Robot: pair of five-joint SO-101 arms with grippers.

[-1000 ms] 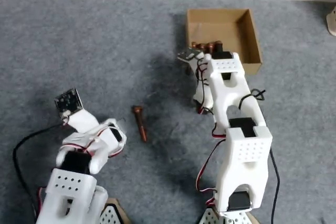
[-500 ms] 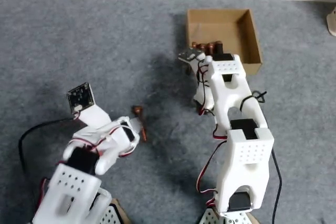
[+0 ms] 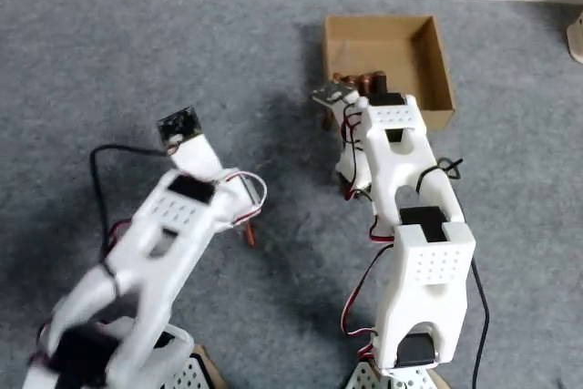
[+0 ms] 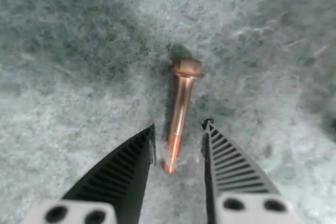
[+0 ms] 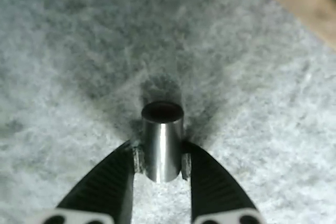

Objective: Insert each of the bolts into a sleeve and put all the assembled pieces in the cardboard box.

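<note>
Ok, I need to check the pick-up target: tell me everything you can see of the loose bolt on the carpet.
The bolt is copper-coloured metal by its look, with a hexagonal head and a smooth slim shank. It lies flat on the grey carpet, unsleeved. Its tip end sits between the open fingers of the left gripper, which do not appear to touch it.

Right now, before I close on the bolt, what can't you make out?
- High view: the left arm covers the bolt except one end.
- High view: the right arm hides the sleeve and part of the brown pieces in the cardboard box; count unclear.
- Right wrist view: the picture's edge cuts off the box.
</note>
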